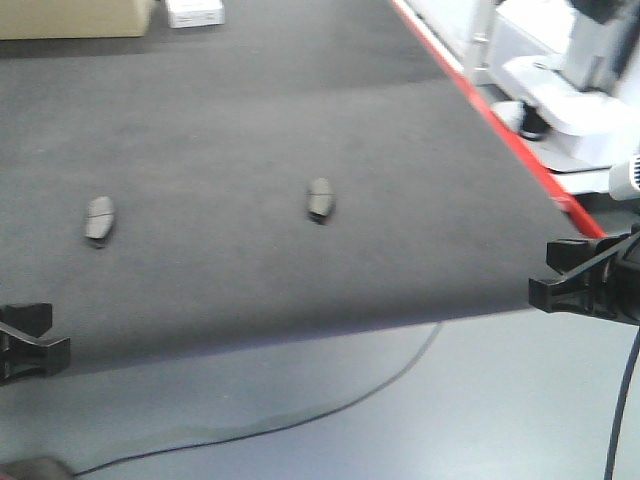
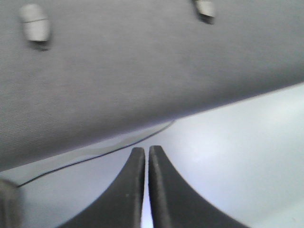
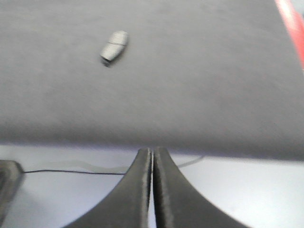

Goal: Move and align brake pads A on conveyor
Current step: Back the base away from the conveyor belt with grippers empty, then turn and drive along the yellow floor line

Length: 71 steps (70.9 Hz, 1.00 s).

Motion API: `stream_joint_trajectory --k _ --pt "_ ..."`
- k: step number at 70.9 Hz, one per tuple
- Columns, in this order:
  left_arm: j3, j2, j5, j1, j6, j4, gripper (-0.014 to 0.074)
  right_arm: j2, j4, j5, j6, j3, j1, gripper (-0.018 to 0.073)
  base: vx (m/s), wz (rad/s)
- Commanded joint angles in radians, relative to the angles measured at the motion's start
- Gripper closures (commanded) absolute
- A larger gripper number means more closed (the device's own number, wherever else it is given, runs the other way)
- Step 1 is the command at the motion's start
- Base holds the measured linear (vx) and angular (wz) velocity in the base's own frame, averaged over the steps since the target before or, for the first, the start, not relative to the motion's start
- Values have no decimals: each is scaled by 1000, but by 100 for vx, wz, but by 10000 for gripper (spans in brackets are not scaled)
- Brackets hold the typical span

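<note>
Two pads are seen lying flat on the belt (image 1: 250,120), well apart from each other. In the front view the left pad (image 1: 99,218) is found left of centre, and the right pad (image 1: 320,198) near the middle of the frame, slightly higher. A cross groove is made out on each in the wrist views, though all views are blurred.

The belt is bordered on the right by a red strip (image 1: 480,100). Below its near edge a grey surface (image 1: 480,400) is crossed by a thin cable (image 1: 300,420).

The left tool (image 1: 20,340) is seen at the lower left edge of the frame and the right tool (image 1: 585,275) at the right edge. In the wrist views both are held over the grey surface, short of the belt. The fingers of each are brought together with only a thin slit between them, and nothing is gripped.

A cardboard box (image 1: 70,15) and a white box (image 1: 195,12) are seen at the upper left.
</note>
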<state>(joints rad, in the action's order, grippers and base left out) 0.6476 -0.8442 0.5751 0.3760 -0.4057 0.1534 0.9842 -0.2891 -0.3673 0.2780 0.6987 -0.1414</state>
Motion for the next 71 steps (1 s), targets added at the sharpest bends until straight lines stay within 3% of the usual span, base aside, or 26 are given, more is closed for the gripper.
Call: stream_joint_trajectory --k 1,71 --pt "28 12 -62 6 0 6 603 -15 -5 60 5 28 2 565 -13 -46" --pt "28 12 -62 6 0 6 603 -15 -5 60 5 28 2 565 -13 -68"
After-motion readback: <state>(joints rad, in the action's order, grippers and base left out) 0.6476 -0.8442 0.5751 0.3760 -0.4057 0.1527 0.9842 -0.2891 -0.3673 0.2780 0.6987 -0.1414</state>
